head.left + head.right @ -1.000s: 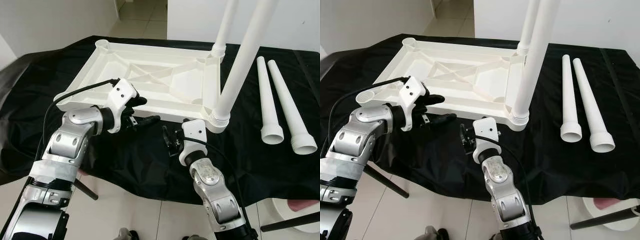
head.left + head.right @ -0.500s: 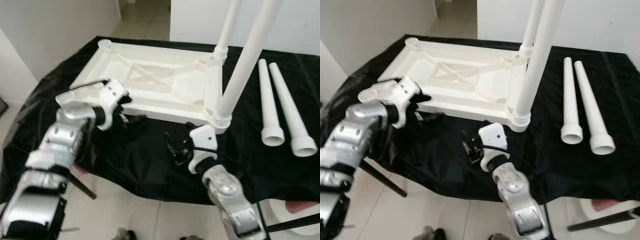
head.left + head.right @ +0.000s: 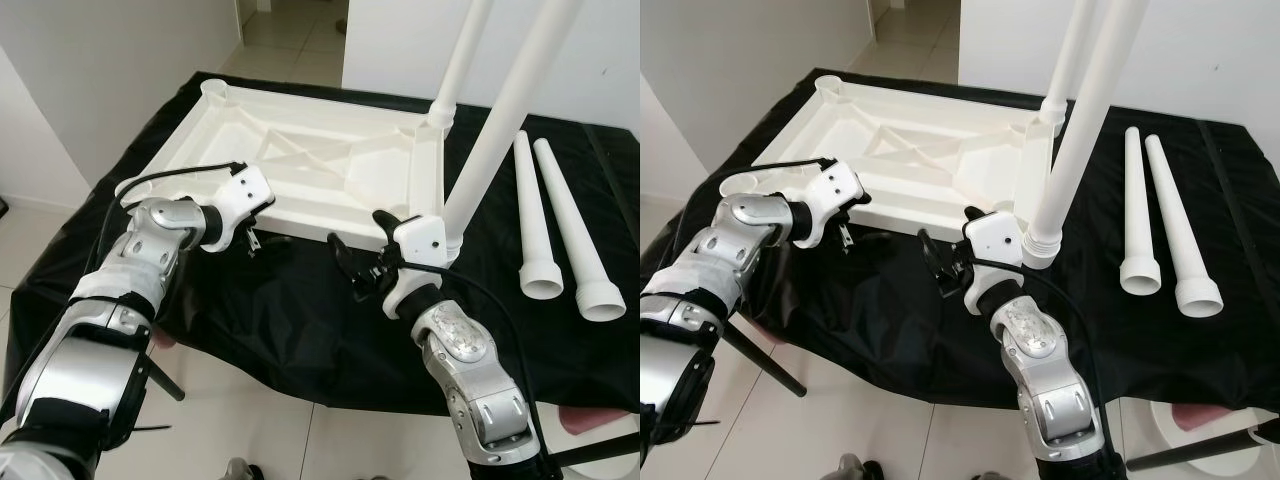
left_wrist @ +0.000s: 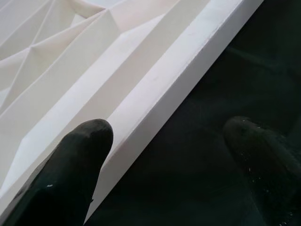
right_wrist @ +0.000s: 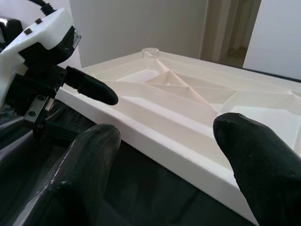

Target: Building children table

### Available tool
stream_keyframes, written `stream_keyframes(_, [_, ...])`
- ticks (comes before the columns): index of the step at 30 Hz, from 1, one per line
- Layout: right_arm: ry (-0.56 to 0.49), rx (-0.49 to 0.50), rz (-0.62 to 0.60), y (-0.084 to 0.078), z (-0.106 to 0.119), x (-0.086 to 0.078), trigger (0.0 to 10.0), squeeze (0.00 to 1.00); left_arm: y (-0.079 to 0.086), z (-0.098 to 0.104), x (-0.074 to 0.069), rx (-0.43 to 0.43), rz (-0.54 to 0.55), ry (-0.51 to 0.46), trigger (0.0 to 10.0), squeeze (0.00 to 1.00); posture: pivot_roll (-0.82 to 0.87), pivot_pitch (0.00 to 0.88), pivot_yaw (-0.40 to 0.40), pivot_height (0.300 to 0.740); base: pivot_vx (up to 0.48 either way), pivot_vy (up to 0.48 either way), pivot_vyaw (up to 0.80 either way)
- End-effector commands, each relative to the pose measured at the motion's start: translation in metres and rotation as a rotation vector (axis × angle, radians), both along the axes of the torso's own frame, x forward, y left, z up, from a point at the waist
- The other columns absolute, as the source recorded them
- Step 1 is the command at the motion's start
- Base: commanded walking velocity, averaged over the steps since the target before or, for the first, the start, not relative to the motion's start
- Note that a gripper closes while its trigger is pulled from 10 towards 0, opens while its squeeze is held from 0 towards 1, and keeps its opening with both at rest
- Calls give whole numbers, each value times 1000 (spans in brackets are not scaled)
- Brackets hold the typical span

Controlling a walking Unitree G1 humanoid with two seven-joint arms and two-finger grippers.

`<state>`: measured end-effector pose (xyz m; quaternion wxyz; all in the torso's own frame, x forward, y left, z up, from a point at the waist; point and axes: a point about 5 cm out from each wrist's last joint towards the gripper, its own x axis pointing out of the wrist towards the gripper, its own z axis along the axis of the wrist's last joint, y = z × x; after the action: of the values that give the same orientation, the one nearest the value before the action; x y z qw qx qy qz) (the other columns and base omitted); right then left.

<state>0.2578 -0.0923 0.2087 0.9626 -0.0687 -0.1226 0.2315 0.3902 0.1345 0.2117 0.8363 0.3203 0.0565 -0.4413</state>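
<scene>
A white children's tabletop point(image 3: 330, 160) lies upside down on a table draped in black cloth point(image 3: 300, 320). Two white legs stand upright in its right corners, the near leg point(image 3: 500, 110) and the far leg point(image 3: 462, 50). Two loose legs point(image 3: 530, 210) point(image 3: 572, 225) lie on the cloth to the right. My left gripper point(image 3: 265, 228) is open astride the tabletop's near rim point(image 4: 188, 70), one finger point(image 4: 80, 155) over the ribbed underside, the other over the cloth. My right gripper point(image 3: 362, 248) is open just in front of the near rim point(image 5: 155, 136), left of the near leg's corner.
The cloth's front edge hangs over pale floor tiles point(image 3: 250, 400). A black strut point(image 3: 165, 380) slants under the table at the left. A white and pink object point(image 3: 600, 425) sits on the floor at the bottom right. White walls stand behind.
The camera has shifted. My right gripper has risen in front of the tabletop's near rim. My left gripper has moved down and to the left, staying at the rim.
</scene>
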Motion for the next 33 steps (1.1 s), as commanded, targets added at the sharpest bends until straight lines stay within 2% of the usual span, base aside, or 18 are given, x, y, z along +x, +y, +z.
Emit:
stream_keyframes(1, [25, 5, 43, 3, -2, -6, 10000, 0, 4, 1, 12, -11, 227, -154, 10000, 0, -170, 114, 22, 740, 0, 0, 0])
stream_keyframes(3, [42, 3, 67, 3, -4, -10, 10000, 0, -1, -2, 15, 14, 235, -141, 10000, 0, -170, 114, 22, 740, 0, 0, 0])
stream_keyframes(9, [56, 5, 46, 0, -7, -13, 10000, 0, -4, -1, 19, -3, 274, -140, 10000, 0, -186, 123, 44, 740, 0, 0, 0])
stream_keyframes(11, [57, 13, 35, 0, -7, -15, 10000, 0, -4, -2, 20, 15, 295, -167, 10000, 0, -195, 128, 55, 740, 0, 0, 0])
stream_keyframes(12, [56, 18, 29, 0, -6, -16, 10000, 0, -3, -2, 21, 37, 317, -213, 10000, 0, -201, 133, 63, 740, 0, 0, 0])
stream_keyframes(14, [56, 18, 29, 0, -6, -16, 10000, 0, -3, -2, 21, 37, 317, -213, 10000, 0, -201, 133, 63, 740, 0, 0, 0])
stream_keyframes(16, [58, 26, 20, 1, -6, -18, 10000, 0, 1, -1, 22, 66, 364, -304, 10000, 0, -207, 140, 73, 740, 0, 0, 0])
stream_keyframes(17, [58, 26, 20, 1, -6, -18, 10000, 0, 1, -1, 22, 66, 364, -304, 10000, 0, -207, 140, 73, 740, 0, 0, 0])
stream_keyframes(20, [69, 28, 13, 0, -7, -20, 10000, 0, 7, 7, 24, 79, 412, -426, 10000, 0, -207, 140, 73, 740, 0, 0, 0])
stream_keyframes(22, [70, 28, 12, 0, -7, -21, 10000, 0, 8, 9, 24, 91, 419, -454, 10000, 0, -206, 145, 74, 740, 0, 0, 0])
stream_keyframes(24, [71, 26, 13, 0, -7, -22, 10000, 0, 11, 16, 24, -45, 391, -344, 10000, 0, -210, 145, 76, 740, 0, 0, 0])
stream_keyframes(25, [71, 26, 11, 0, -7, -22, 10000, 0, 9, 19, 21, -145, 293, -233, 10000, 0, -209, 145, 76, 740, 0, 0, 0])
stream_keyframes(26, [72, 26, 10, 0, -7, -22, 10000, 0, 8, 21, 18, -210, 214, -167, 10000, 0, -209, 145, 76, 740, 0, 0, 0])
stream_keyframes(27, [73, 26, 10, -1, -7, -21, 10000, 0, 6, 24, 12, -260, 80, -84, 10000, 0, -198, 142, 72, 740, 0, 0, 0])
stream_keyframes(28, [73, 26, 10, -1, -7, -21, 10000, 0, 6, 24, 12, -260, 80, -84, 10000, 0, -198, 142, 72, 740, 0, 0, 0])
stream_keyframes(30, [76, 26, 13, -1, -8, -21, 10000, 0, 5, 27, 0, -300, -116, 21, 10000, 0, -188, 139, 68, 740, 0, 0, 0])
stream_keyframes(31, [79, 26, 16, -1, -8, -21, 10000, 0, 5, 26, -7, -291, -208, 67, 10000, 0, -177, 136, 63, 740, 0, 0, 0])
stream_keyframes(33, [82, 25, 28, 1, -9, -20, 10000, 0, 6, 21, -17, -266, -301, 111, 10000, 0, -170, 133, 60, 740, 0, 0, 0])
